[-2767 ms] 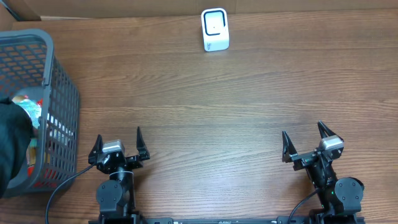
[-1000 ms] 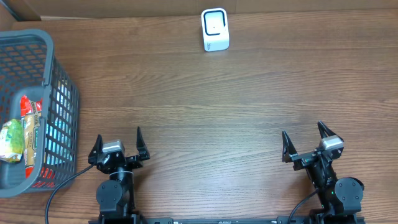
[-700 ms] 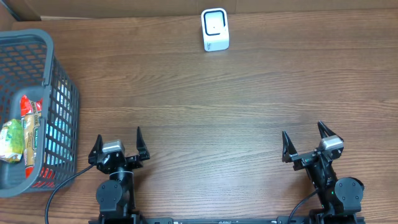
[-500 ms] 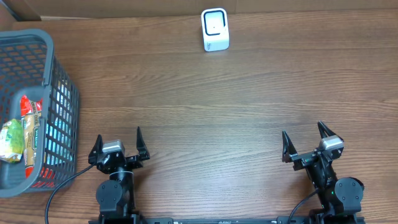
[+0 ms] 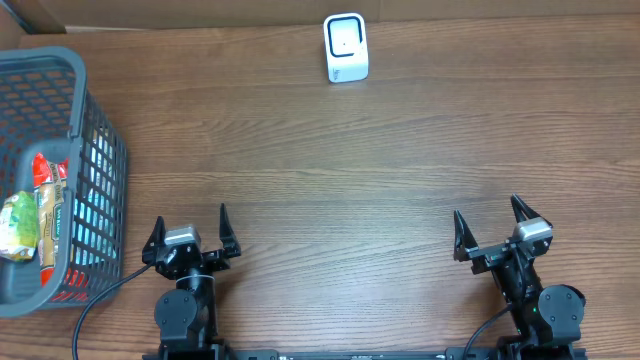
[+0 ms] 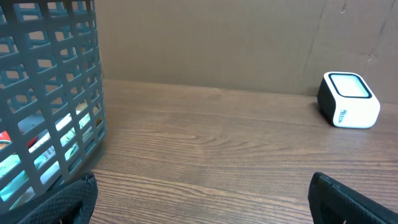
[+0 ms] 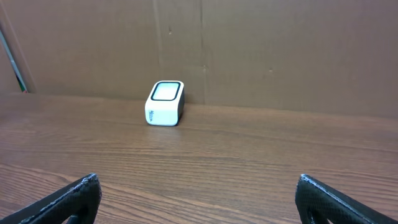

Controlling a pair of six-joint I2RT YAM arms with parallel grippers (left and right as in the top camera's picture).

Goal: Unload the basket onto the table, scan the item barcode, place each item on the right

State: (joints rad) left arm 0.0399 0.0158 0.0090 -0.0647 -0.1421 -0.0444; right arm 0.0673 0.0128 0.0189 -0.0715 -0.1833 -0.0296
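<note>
A white barcode scanner (image 5: 346, 47) stands at the far middle of the wooden table; it also shows in the left wrist view as the scanner (image 6: 349, 99) and in the right wrist view as the scanner (image 7: 165, 103). Packaged items (image 5: 35, 215), green and red, lie in the grey basket (image 5: 95, 135) at the left. My left gripper (image 5: 190, 232) rests open at the near left, beside the basket's corner, with nothing between its fingers (image 6: 68, 202). Near the front right, my right gripper (image 5: 490, 229) is open too, fingers (image 7: 71, 199) spread wide over bare wood.
A brown cardboard wall (image 7: 280, 50) closes the far side of the table. The basket wall (image 6: 50, 93) stands just left of my left gripper. A black cable (image 5: 100, 300) runs from my left gripper past the basket toward the near edge of the view.
A dark-sleeved arm over the basket has gone, and the green and red packets now show inside it. Neither gripper has moved.
</note>
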